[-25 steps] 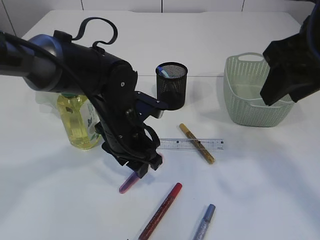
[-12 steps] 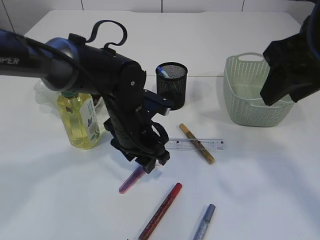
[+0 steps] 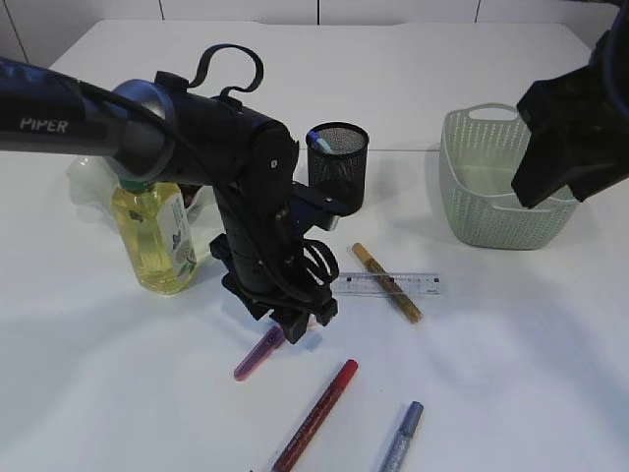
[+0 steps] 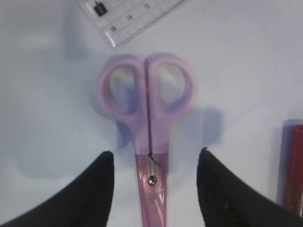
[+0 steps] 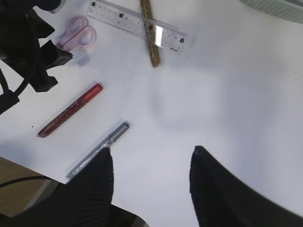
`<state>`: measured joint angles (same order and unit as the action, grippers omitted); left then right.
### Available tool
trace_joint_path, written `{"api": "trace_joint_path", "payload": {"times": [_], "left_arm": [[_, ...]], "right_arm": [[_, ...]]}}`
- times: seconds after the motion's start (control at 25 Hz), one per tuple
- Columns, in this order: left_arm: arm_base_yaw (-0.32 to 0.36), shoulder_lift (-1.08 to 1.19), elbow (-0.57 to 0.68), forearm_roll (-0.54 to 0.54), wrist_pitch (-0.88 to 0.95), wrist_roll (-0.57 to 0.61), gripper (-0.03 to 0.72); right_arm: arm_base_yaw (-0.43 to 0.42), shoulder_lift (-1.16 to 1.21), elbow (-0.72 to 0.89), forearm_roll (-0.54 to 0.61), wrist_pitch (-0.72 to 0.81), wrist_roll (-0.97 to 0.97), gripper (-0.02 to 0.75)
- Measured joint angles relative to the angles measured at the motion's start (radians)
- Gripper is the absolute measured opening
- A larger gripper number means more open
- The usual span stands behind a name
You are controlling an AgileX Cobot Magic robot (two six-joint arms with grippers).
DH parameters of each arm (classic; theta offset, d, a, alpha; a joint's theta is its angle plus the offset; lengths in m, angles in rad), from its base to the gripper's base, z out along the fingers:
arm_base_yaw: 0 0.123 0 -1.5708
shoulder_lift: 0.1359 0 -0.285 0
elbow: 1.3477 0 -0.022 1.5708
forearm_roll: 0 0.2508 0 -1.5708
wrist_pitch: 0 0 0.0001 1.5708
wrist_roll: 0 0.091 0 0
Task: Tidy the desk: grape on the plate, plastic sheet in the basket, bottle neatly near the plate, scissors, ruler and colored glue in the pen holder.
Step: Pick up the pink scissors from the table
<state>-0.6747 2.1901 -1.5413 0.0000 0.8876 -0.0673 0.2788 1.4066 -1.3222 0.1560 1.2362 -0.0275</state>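
White desk (image 3: 511,324), white wall panels behind. Left gripper (image 3: 295,324) low over the desk, jaws apart and holding nothing; in the left wrist view, black fingertips (image 4: 97,189) either side of the pink scissors (image 4: 147,109), clear of the blades. Scissors flat on the desk, handle loops toward the ruler (image 4: 130,16), blades in a translucent purple sheath running back between the fingers. In the exterior view most of the sheath and a bit of the pink handle showing under the gripper.

Clear ruler (image 3: 388,284) flat just right of the left arm, gold glitter glue pen (image 3: 386,282) lying slantwise across it. Red glitter glue pen (image 3: 316,415) nearer the front edge, silver glitter glue pen (image 3: 401,437) just to its right, both flat and apart from each other. Red pen also at the right edge of the left wrist view.

Black mesh pen holder (image 3: 338,167) upright behind the left arm, something blue and white sticking up from it. Bottle (image 3: 155,236) of yellow liquid upright at the left, partly hidden by the arm; something pale and crumpled behind it, too hidden to name. Grape and plate not made out.

Pale green plastic basket (image 3: 496,211) at the right rear. Right gripper (image 3: 550,147) raised in front of the basket, well clear of the desk; in the right wrist view, fingers (image 5: 94,184) spread apart with nothing between, ruler, three glue pens and scissors all visible below.
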Motion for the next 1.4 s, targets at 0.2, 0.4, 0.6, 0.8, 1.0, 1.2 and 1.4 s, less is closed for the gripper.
{"api": "trace_joint_path", "payload": {"times": [0.2,0.4,0.6,0.8,1.0,1.2,1.4], "left_arm": [[0.000,0.000,0.000,0.000,-0.006,0.000,0.413],[0.000,0.002,0.000,0.000,-0.010,0.000,0.413],[0.000,0.024,-0.001,0.000,-0.010,0.000,0.413],[0.000,0.034,-0.001,0.000,-0.010,0.000,0.413],[0.000,0.035,-0.001,0.000,-0.012,0.000,0.413],[0.000,0.042,-0.004,0.000,-0.012,0.000,0.413],[0.000,0.042,-0.004,0.000,-0.012,0.000,0.392]], "right_arm": [[0.000,0.000,0.000,0.000,0.000,0.000,0.418],[0.000,0.000,0.000,0.000,0.000,0.000,0.419],[0.000,0.000,0.000,0.000,0.000,0.000,0.419],[0.000,0.000,0.000,0.000,0.000,0.000,0.418],[0.000,0.000,0.000,0.000,0.000,0.000,0.418],[0.000,0.000,0.000,0.000,0.001,0.000,0.419],[0.000,0.000,0.000,0.000,0.001,0.000,0.419]]}}
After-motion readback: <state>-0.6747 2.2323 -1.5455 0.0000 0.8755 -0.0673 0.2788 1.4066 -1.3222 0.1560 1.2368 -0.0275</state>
